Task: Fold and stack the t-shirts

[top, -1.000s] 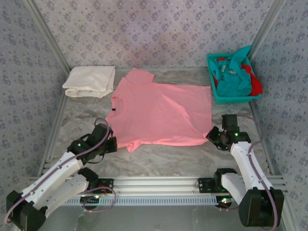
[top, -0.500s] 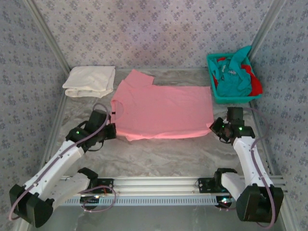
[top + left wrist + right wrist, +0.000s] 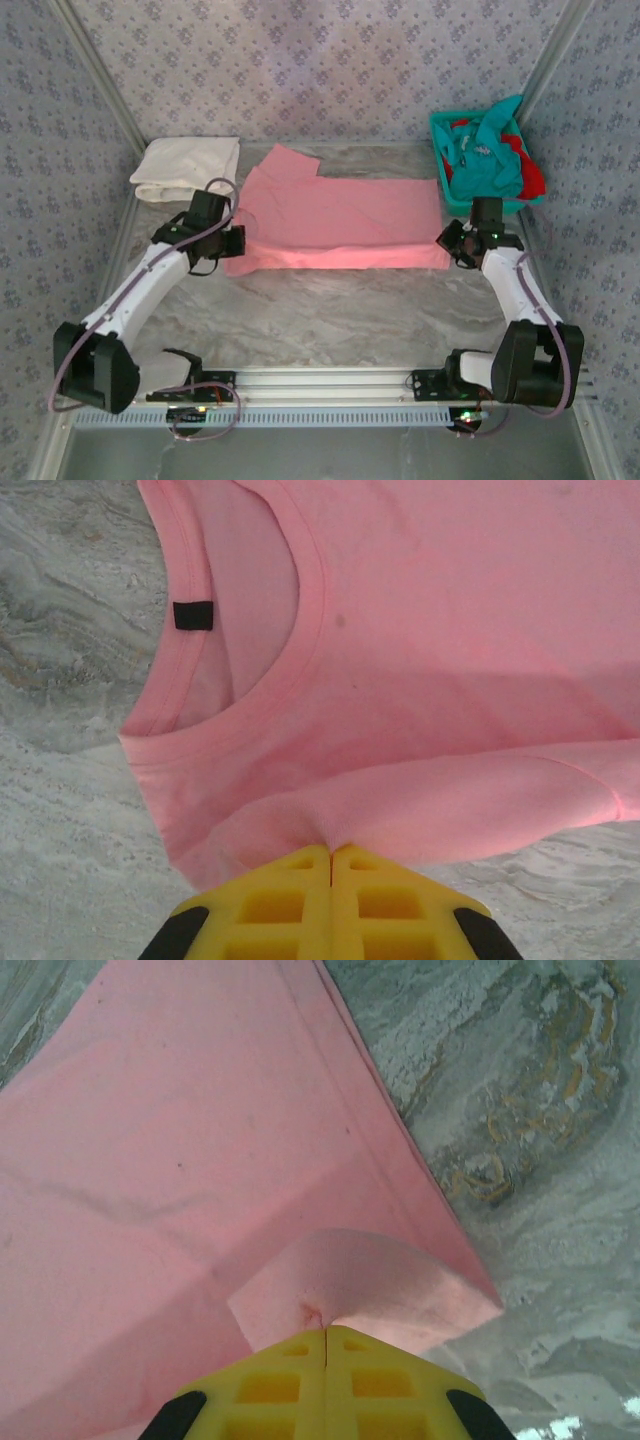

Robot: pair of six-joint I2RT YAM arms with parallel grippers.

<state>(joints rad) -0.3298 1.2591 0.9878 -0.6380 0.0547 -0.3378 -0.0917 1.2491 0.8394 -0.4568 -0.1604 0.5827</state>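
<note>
Counter point(image 3: 330, 320): grey marbled top, walled in on three sides.

Salmon pink t-shirt point(image 3: 340, 215): lies across the far half of the counter, collar toward the left edge and hem toward the right edge. One sleeve points at the far edge. The near side is doubled over along its length and pinched at both ends.

Teal mesh basket point(image 3: 447, 196): far right corner, with a heap of teal and red shirts point(image 3: 487, 158) spilling over its rim.

Cream-white t-shirt point(image 3: 186, 168): folded, in the far left corner, just beside the pink shirt's sleeve.

Left end effector point(image 3: 230, 245): at the collar end. In the wrist view the yellow pads point(image 3: 290, 880) are pressed together with a fold of pink cloth nipped between them, below the neckline.

Right end effector point(image 3: 451, 244): at the hem end. Its pads point(image 3: 290, 1365) are likewise closed tight on a doubled flap of the pink cloth near the hem corner.

Black neck label point(image 3: 193, 615): inside the collar, facing up.

Judgement: the first lengthwise fold of the pink shirt is in hand, and one shirt is already folded. The next move calls for both ends to travel evenly toward the far edge, keeping the cloth taut between them. The flap should then be laid flat on the body and both pinches let go together. Uneven travel would likely skew the fold.
</note>
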